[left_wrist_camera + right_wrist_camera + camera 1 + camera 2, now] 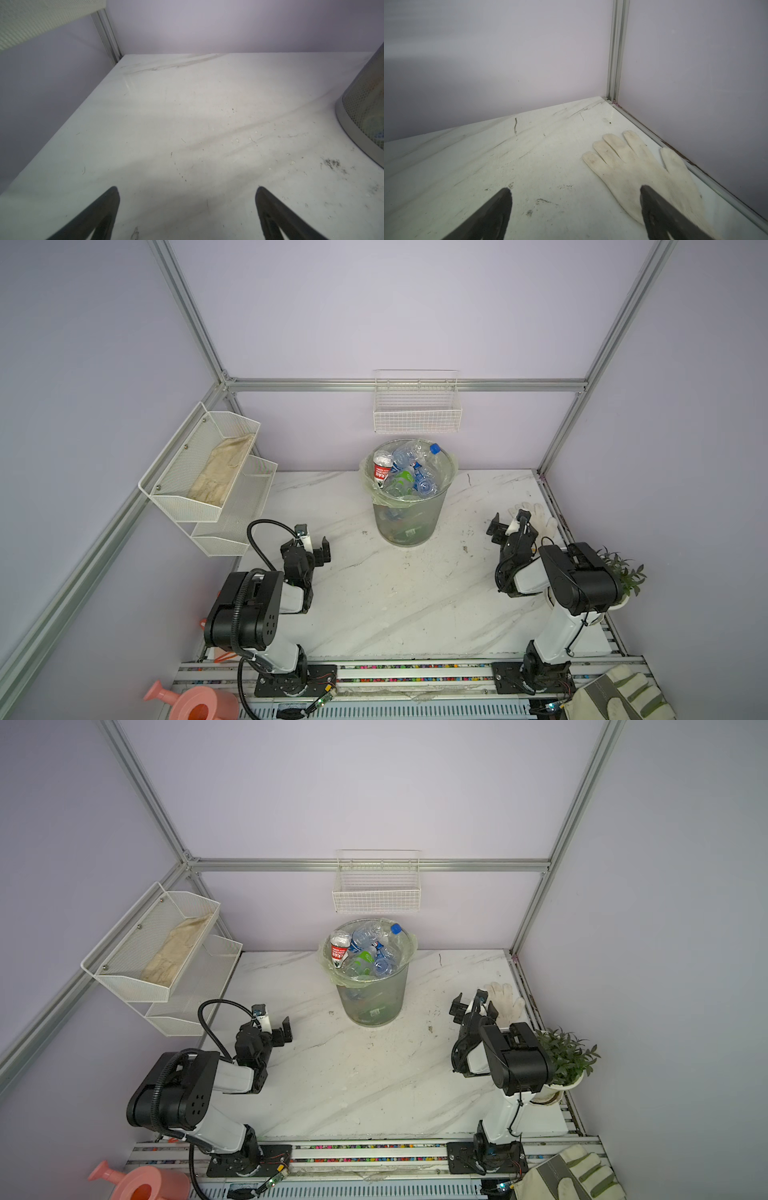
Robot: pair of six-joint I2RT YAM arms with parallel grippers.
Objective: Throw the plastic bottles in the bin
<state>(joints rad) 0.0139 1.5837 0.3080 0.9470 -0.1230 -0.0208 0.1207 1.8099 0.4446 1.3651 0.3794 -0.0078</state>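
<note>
The bin (409, 522) (372, 1002), grey mesh with a pale green liner, stands at the back middle of the marble table (395, 593). Plastic bottles (409, 466) (370, 946) with blue, red and green labels fill it to the rim. No bottle lies on the table in any view. My left gripper (313, 539) (273, 1020) (188, 189) hovers open and empty to the front left of the bin, whose base (361, 116) shows in the left wrist view. My right gripper (509, 522) (469, 1000) (575, 190) is open and empty, front right of the bin.
A white knit glove (633, 166) (536, 516) lies by the right gripper near the right wall. A wire basket (417, 410) hangs above the bin. Mesh shelves (208, 472) are on the left wall. A potted plant (623, 576), pink watering can (195, 703) and work glove (623, 697) sit at the edges.
</note>
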